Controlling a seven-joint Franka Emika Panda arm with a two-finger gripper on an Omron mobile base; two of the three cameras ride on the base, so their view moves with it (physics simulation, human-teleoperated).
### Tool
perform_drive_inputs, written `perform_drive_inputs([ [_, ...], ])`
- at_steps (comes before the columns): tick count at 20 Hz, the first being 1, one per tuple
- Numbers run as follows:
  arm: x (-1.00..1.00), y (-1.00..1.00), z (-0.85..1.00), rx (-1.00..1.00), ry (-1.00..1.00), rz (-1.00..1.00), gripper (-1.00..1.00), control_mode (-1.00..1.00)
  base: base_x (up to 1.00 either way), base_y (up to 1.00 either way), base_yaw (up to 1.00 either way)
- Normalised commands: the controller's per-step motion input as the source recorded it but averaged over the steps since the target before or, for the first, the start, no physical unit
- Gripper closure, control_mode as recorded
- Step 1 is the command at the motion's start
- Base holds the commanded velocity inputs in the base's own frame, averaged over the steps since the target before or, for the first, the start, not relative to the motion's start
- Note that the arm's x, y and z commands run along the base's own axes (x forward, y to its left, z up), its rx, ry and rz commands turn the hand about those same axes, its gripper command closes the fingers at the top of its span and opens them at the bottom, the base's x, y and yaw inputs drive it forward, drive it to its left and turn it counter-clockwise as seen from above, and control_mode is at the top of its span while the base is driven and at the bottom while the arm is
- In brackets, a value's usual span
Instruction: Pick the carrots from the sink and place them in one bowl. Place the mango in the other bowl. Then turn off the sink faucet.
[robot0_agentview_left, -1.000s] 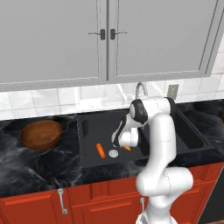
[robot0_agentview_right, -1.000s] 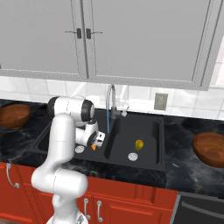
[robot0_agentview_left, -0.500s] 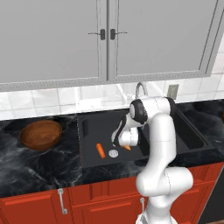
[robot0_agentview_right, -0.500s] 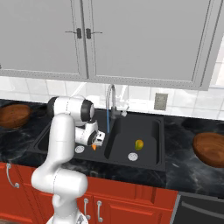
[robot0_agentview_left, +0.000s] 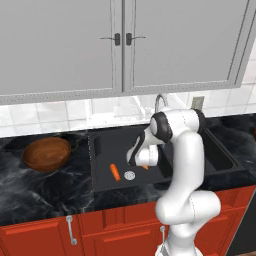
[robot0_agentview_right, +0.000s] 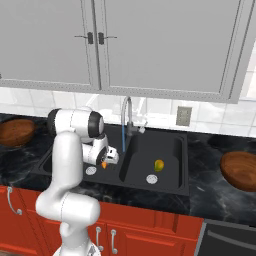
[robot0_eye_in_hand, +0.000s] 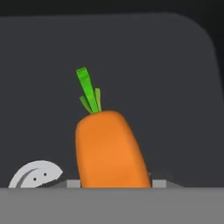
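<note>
In the sink (robot0_agentview_left: 100, 142): your gripper (robot0_eye_in_hand: 114, 183) is clamping a smooth tapered carrot (robot0_eye_in_hand: 111, 148).
Alongside: round silver drain (robot0_eye_in_hand: 33, 173) is showing.

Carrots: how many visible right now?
2. One carrot lies loose on the floor of the sink, in its left basin beside the drain. The other carrot is in the gripper in the same basin. None seem hidden.

Even, flat rendered light across both base views, no visible source and no hard shadows. Soft sheen sits on the marble tabletop (robot0_agentview_left: 45, 192) and the wooden bowl (robot0_agentview_left: 46, 153). Edges stay crisp, no blur or distortion. Hand view: the sink (robot0_eye_in_hand: 166, 87) reads dim, the carrot (robot0_eye_in_hand: 111, 151) bright.
</note>
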Motion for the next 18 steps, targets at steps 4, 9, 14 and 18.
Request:
perform_drive_inputs([
  [4, -0.16, 0.31, 0.46, 0.0, -0.1, 0.0, 1.0, -1.0, 0.0, 0.0, 0.0],
  [9, -0.16, 0.32, 0.47, 0.0, -0.07, 0.0, 1.0, -1.0, 0.0, 0.0, 0.0],
  [14, -0.22, 0.28, 0.5, 0.0, -0.05, 0.0, 1.0, -1.0, 0.0, 0.0, 0.0],
  [18, -0.21, 0.24, 0.56, 0.0, -0.01, 0.0, 1.0, -1.0, 0.0, 0.0, 0.0],
])
